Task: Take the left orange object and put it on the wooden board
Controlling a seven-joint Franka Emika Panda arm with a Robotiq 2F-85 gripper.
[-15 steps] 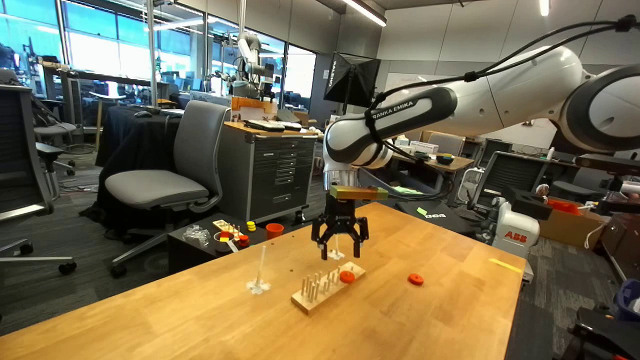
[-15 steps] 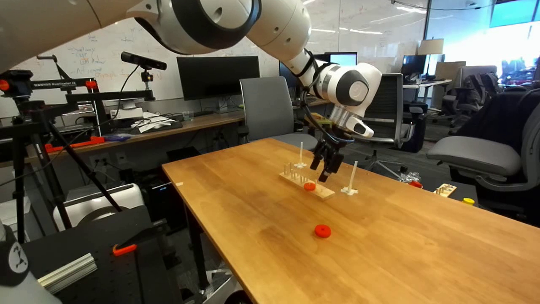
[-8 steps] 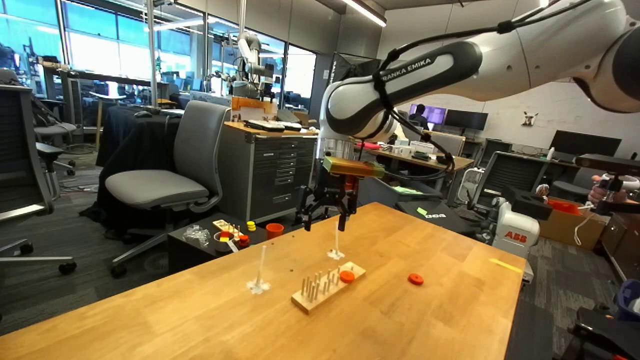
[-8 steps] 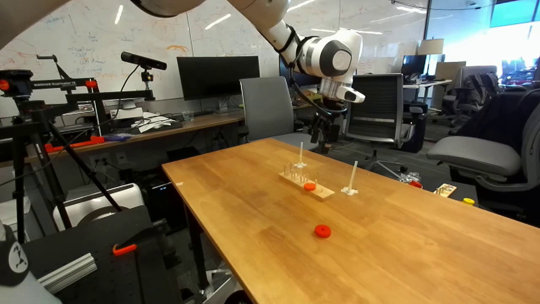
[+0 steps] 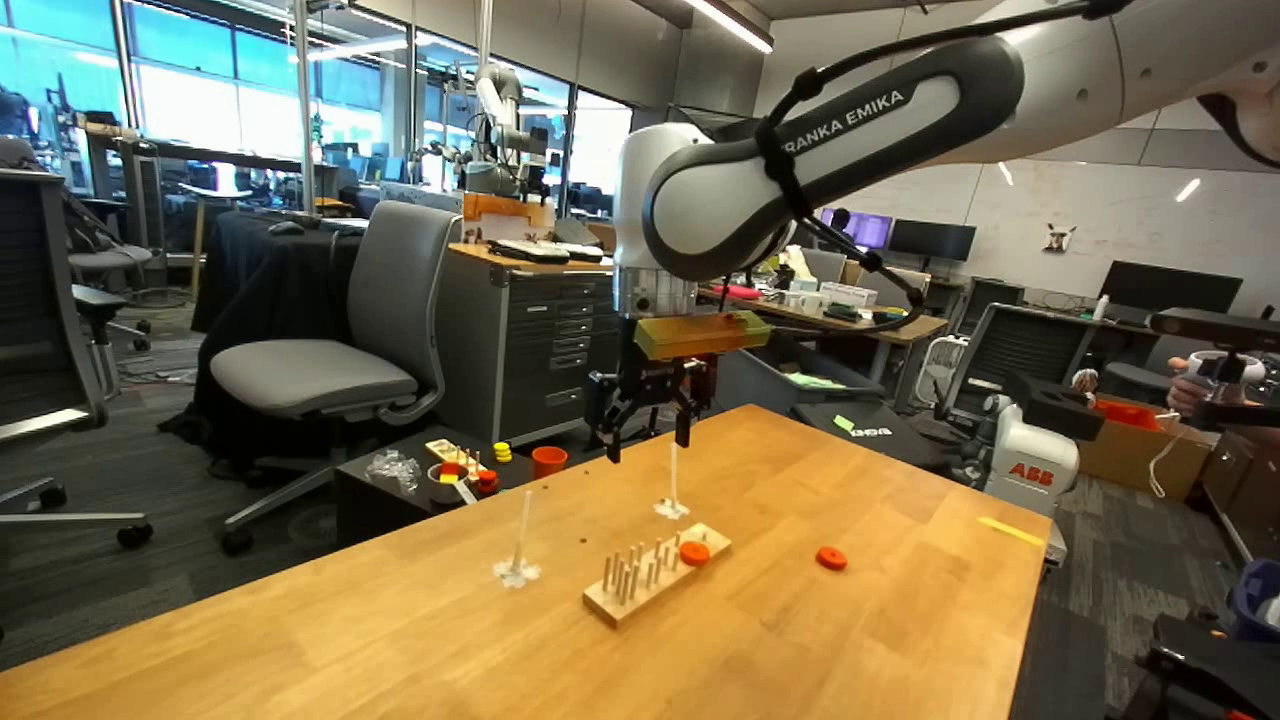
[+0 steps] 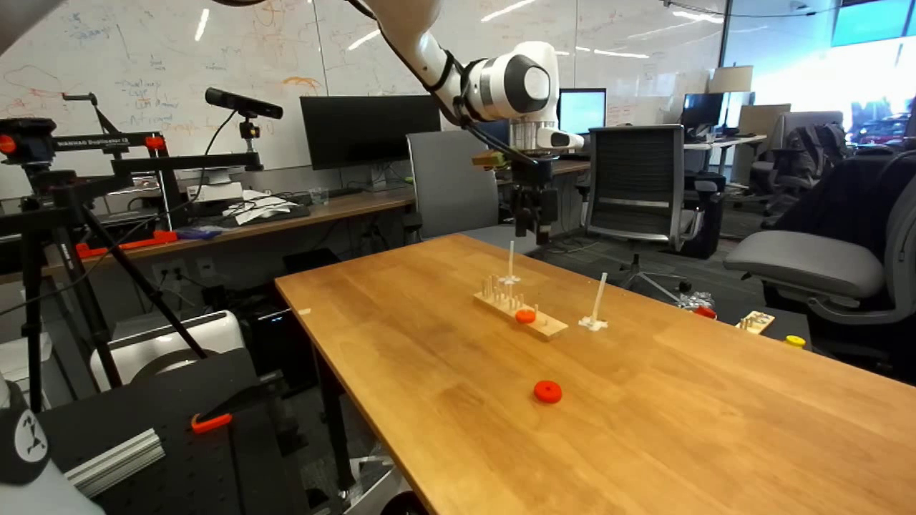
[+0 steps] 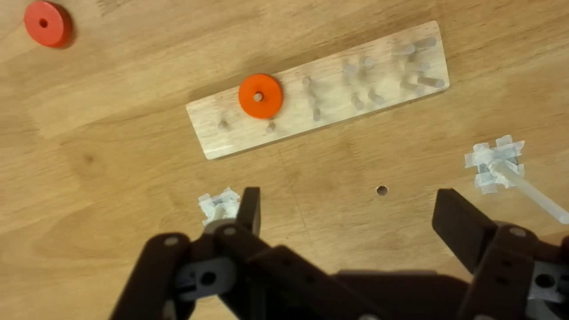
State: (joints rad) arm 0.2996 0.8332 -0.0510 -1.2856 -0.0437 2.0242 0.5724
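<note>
A flat orange disc lies on the wooden board around one of its pegs, in both exterior views (image 5: 694, 554) (image 6: 525, 316) and the wrist view (image 7: 268, 105). A near-identical orange-red disc (image 5: 831, 559) (image 6: 547, 392) lies flat on the tabletop, apart from the board (image 7: 52, 27). I cannot tell which disc is the left one meant. The pale wooden board (image 5: 716, 541) (image 6: 548, 326) (image 7: 238, 140) carries several thin upright pegs. My gripper (image 5: 648, 448) (image 6: 532, 236) (image 7: 349, 195) is open and empty, well above the table and off to the side of the board.
Two taller upright rods taped to the tabletop stand beside the board (image 5: 523, 535) (image 5: 673, 485); in the wrist view one rod base (image 7: 218, 206) is partly behind a finger. A low black side table holds an orange cup (image 5: 548, 461) and a second peg board (image 5: 455, 454).
My gripper has risen from low near the board and moved away from it. It was tilted and now hangs straighter. It stays open. The discs and the board have not moved.
</note>
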